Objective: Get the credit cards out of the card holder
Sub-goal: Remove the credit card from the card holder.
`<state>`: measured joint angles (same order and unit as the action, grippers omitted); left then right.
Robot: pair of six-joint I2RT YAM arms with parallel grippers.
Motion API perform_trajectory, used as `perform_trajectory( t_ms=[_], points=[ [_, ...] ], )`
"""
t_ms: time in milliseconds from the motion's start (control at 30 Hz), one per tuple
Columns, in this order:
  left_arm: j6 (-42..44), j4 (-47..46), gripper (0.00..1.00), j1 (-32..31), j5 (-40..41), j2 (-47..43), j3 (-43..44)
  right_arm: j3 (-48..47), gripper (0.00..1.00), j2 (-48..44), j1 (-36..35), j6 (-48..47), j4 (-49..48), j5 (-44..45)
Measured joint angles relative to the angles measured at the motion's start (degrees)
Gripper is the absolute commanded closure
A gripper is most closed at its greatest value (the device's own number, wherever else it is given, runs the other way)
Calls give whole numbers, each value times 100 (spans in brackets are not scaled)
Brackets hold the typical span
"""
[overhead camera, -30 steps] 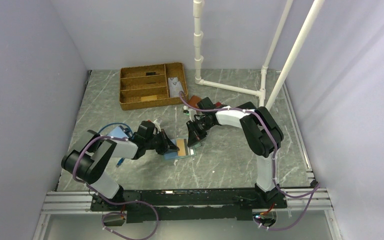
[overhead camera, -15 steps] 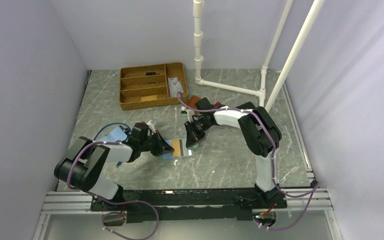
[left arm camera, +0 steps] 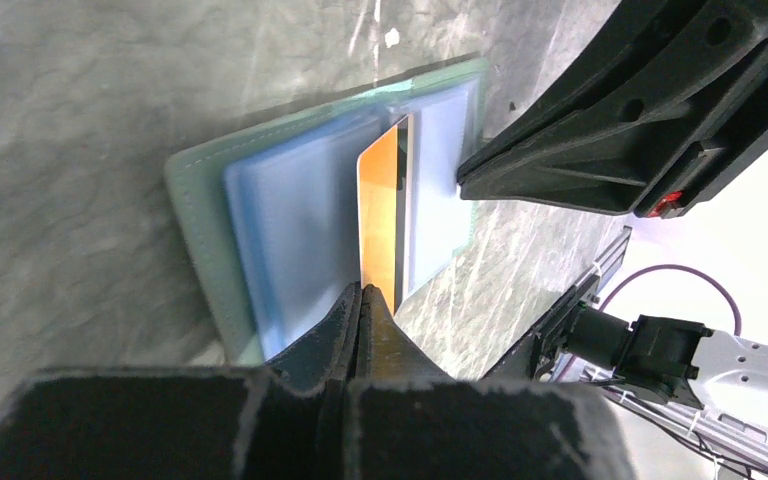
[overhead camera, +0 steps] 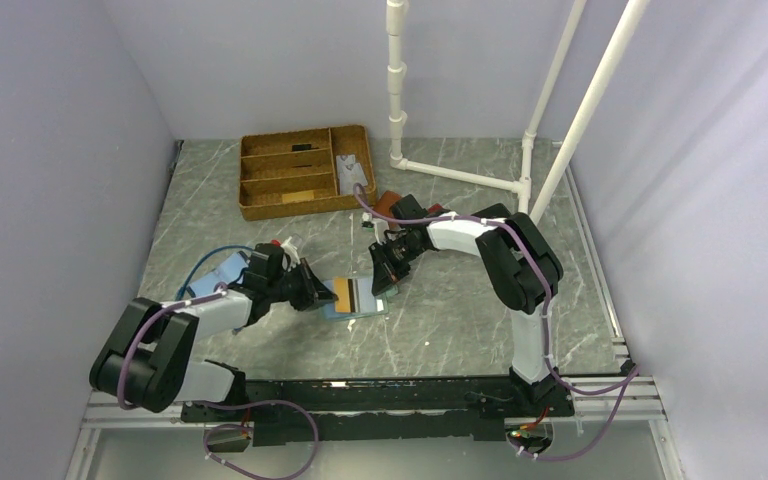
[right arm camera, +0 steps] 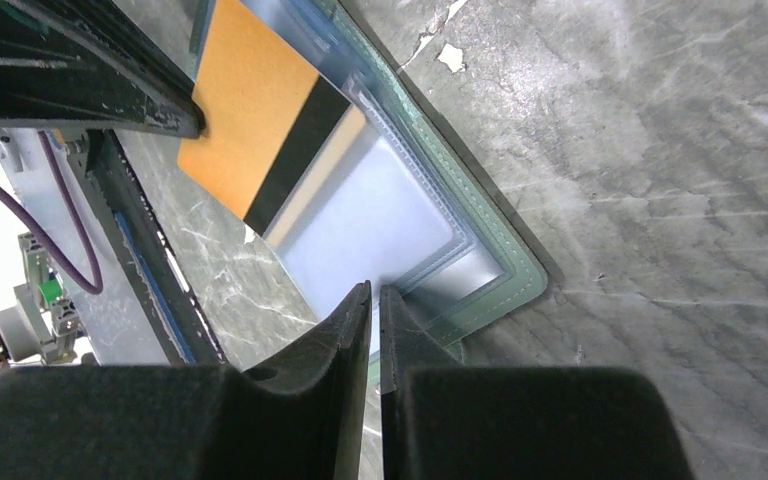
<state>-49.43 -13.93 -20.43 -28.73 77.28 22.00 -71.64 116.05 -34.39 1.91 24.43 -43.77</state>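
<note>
The card holder [overhead camera: 368, 300] lies open on the table, light blue with a greenish edge. An orange card [overhead camera: 343, 293] with a black stripe sticks out of its right pocket. My left gripper [overhead camera: 322, 296] is shut on the card's near edge; the left wrist view shows the card [left arm camera: 380, 225] pinched at the tips [left arm camera: 365, 292] over the holder [left arm camera: 290, 220]. My right gripper [overhead camera: 385, 283] is shut on the holder's right edge. In the right wrist view its tips [right arm camera: 375, 292] nip the holder [right arm camera: 430, 240], with the card [right arm camera: 250, 110] beyond. No other cards show in the holder.
A wicker tray [overhead camera: 305, 172] with compartments stands at the back left. A plain light blue piece with a blue cable [overhead camera: 222, 270] lies by the left arm. A brown wallet [overhead camera: 390, 203] sits behind the right gripper. White pipes [overhead camera: 460, 178] stand at the back right.
My left arm has drawn back to the left with the orange card, which has slid further out of the holder. The right gripper has stayed on the holder.
</note>
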Motion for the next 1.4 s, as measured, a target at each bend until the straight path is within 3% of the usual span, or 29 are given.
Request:
perform_trajectory(
  t_ms=[133,333,567,1000,1400],
  points=[
    [181,435,100,136,-4,-225,22,-22,86,0,0,-92,39,-17],
    [485,1097,100,177,7,-702,234,-98,72,-9,2,-446,219,-162],
    [874,1613,100,181,-11,-1300,511,-101,64,-365,28,-1032,540,-284],
    [1145,1001,100,103,-732,-1314,540,-107,54,-1506,247,-2428,1172,-894],
    [1279,413,100,-787,-785,-896,702,-105,47,-1985,492,-3486,1775,-1228]
  ],
)
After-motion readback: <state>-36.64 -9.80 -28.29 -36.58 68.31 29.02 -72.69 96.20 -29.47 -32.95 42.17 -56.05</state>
